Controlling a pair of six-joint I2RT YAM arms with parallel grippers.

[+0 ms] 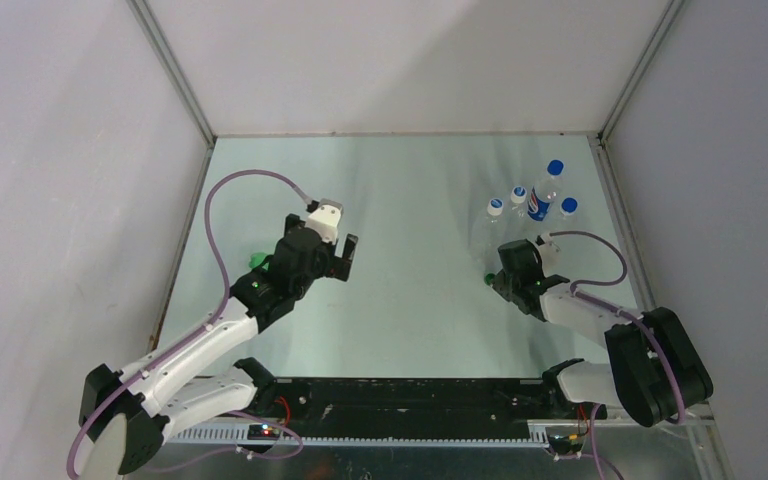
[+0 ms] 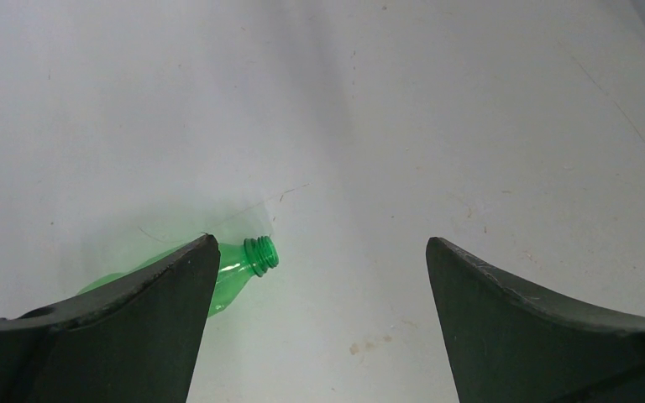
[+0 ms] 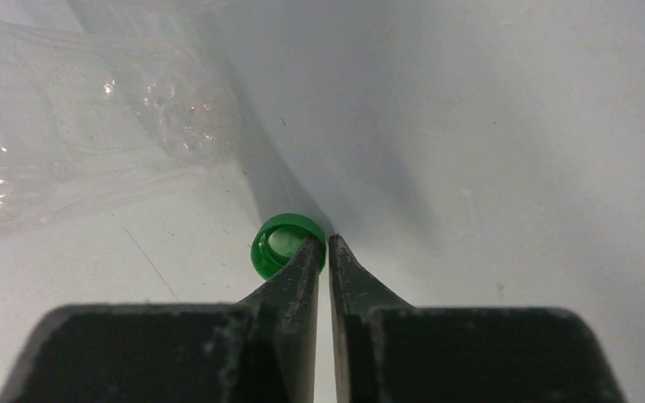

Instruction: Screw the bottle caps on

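Observation:
A dark green cap [image 3: 279, 245] lies open side up on the table. My right gripper [image 3: 323, 239] is shut on its rim, with one finger inside the ring and the other outside. In the top view the cap [image 1: 487, 277] peeks out at that gripper's [image 1: 494, 281] tip. A clear bottle [image 3: 92, 126] stands just beyond the cap. The translucent green bottle [image 2: 248, 264] lies on its side with its threaded neck bare, partly hidden behind a finger of my left gripper [image 2: 323, 243]. That gripper hangs wide open above the table, holding nothing. From above, only a bit of the green bottle [image 1: 256, 262] shows beside the left arm.
Several clear bottles with bright blue caps [image 1: 555, 168] stand at the back right, one with a red-blue label [image 1: 538, 205], just behind the right gripper. Grey walls [image 1: 80, 200] close in the table on three sides.

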